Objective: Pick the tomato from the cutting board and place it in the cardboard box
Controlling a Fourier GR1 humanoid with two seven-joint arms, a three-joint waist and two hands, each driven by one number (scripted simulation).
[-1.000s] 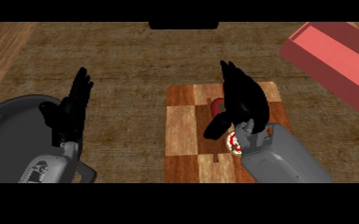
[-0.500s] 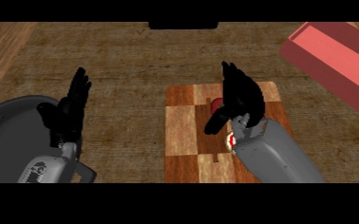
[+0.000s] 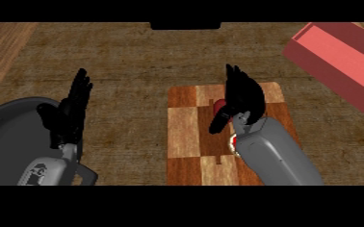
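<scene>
Reach step: right hand (image 3: 244,97) released over tomato (image 3: 219,107) on cutting board (image 3: 186,134); next, clench, lift toward cardboard box (image 3: 332,57).

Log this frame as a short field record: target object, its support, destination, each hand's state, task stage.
target: red tomato, mostly hidden by the right hand
support: checkered wooden cutting board
destination: pinkish-red box, upper right, away from the board
right hand: over the tomato, fingers straight, not closed round it
left hand: open, resting at left, over a dark grey round pan
stage: tomato not yet lifted
</scene>
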